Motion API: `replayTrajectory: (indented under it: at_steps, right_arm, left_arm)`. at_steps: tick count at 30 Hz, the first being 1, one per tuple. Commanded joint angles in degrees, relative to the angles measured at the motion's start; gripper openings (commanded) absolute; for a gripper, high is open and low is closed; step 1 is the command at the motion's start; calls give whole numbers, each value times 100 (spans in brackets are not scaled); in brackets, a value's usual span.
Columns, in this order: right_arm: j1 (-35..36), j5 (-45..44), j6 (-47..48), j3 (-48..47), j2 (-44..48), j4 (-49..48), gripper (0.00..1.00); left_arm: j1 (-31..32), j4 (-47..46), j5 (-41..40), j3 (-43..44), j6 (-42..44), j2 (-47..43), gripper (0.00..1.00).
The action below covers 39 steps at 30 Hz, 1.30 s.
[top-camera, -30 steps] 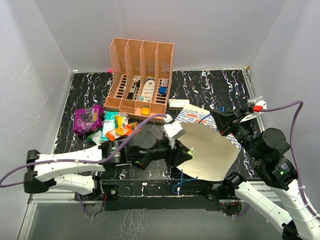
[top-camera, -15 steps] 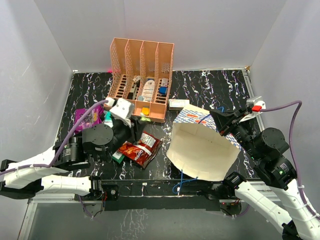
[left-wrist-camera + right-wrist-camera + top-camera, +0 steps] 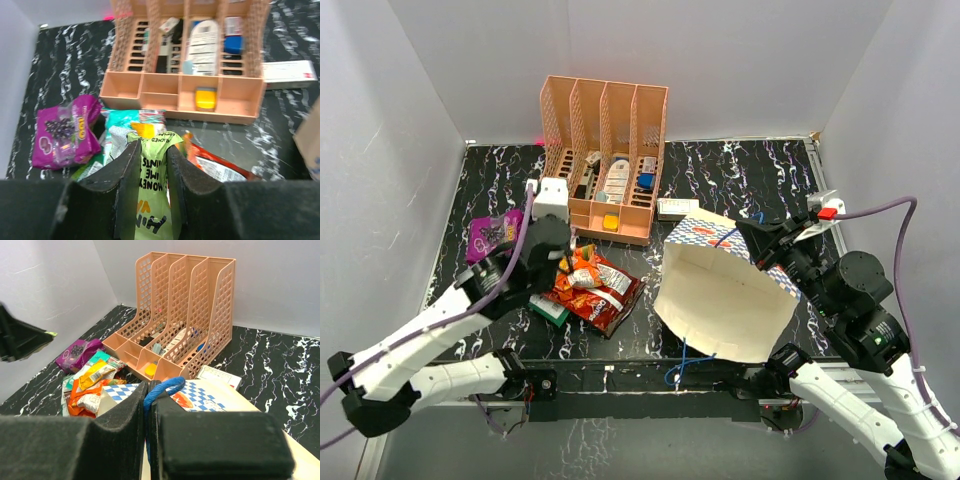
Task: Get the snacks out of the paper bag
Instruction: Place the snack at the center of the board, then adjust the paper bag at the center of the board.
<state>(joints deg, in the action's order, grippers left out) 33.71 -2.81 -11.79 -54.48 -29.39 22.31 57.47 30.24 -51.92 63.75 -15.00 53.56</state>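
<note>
The green packet [image 3: 152, 200] is held pinched between the fingers of the left gripper [image 3: 152, 152], its long axis lying along them and pointing away from the arm; it is poised over the heap of snacks on the table, with the red packet [image 3: 215, 167] just right and the purple packet [image 3: 65, 131] left, and a long drop is needed. The right gripper [image 3: 148, 395] is clamped on the blue handle [image 3: 165, 385] of the paper bag [image 3: 725, 290], which is held well right of the heap; no packet can be made out inside. Farthest stands the file rack [image 3: 185, 95].
</note>
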Motion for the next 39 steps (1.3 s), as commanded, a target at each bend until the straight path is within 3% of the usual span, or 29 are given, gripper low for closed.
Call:
replayTrajectory:
  at_steps: [1,4,7,18,22,25,26,33,39]
  right_arm:
    - [18,70,-56,-62,12,-311,7]
    - [21,56,-96,-67,76,-265,7]
    - [20,44,-150,-80,106,-251,7]
    - [15,-13,-156,-170,144,-140,7]
    - [17,0,-169,-193,97,-172,7]
    - [21,53,-171,-293,2,-251,7]
    - [17,92,-178,-341,-51,-307,7]
    - [21,273,-573,-964,-767,-831,7]
    - [16,-246,-894,-1621,-1494,-934,7]
  left_arm:
    - [-1335,-392,1068,-83,460,540,0]
    - [-2456,-797,1865,-121,635,1012,0]
    - [-3038,-1105,1985,-85,554,1547,0]
    - [-3632,-1588,2518,-483,339,2861,0]
    - [-3642,-1620,2637,-539,305,2841,10]
    - [-3644,-1623,2666,-582,313,2789,35]
    - [-3642,-1607,2643,-580,307,2769,38]
    - [-3642,-1710,2711,-684,361,2508,51]
    - [-3642,-1895,2772,-849,495,2006,59]
